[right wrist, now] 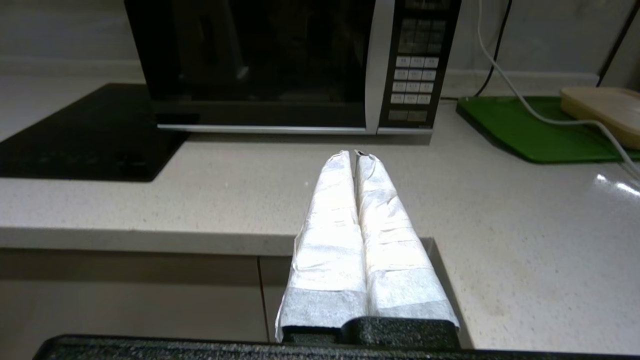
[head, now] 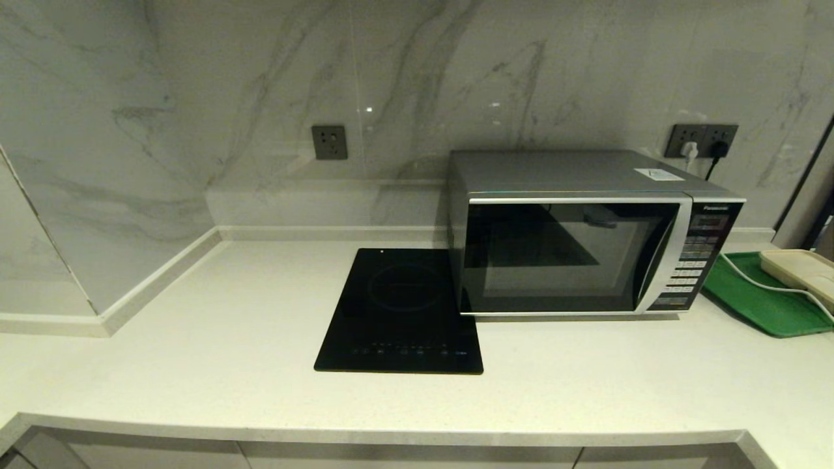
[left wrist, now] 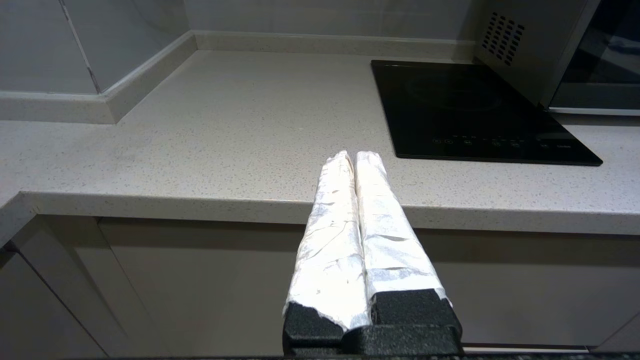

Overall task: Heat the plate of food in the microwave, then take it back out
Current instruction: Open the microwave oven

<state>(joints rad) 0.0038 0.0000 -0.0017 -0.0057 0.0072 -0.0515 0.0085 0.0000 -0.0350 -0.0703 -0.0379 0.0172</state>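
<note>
The big silver-grey microwave (head: pixel 586 231) with the dark glass door sits on the pale speckled stone desk (head: pixel 195 365), with its back close to the grey marble wall (head: pixel 260 85). Its door is closed. The glass is dark and shiny, so nobody can tell what is inside. The purple plate of food does not show in any view.

A flat black cooktop (head: pixel 401 312) lies on the desk just beside the microwave, on the side away from the keypad. On the keypad side of the microwave there is a green flat tray (head: pixel 762 299). A cream tray (head: pixel 801 270) rests on top of the green one. A white cord (head: pixel 762 283) runs across the green tray. Behind the microwave, two plugs sit in a dark wall socket (head: pixel 704 140).

The left claw (left wrist: pixel 354 156) hangs at the front edge of the desk, in front of the cooktop and well away from the microwave. Its two white-wrapped fingers (left wrist: pixel 332 235) are pressed together, and it has hold of nothing.

The right claw (right wrist: pixel 354 154) hangs over the front part of the desk, facing the microwave's keypad (right wrist: pixel 415 65). Its white-wrapped fingers (right wrist: pixel 332 235) are pressed together too, and they hold nothing. It does not touch the microwave.
</note>
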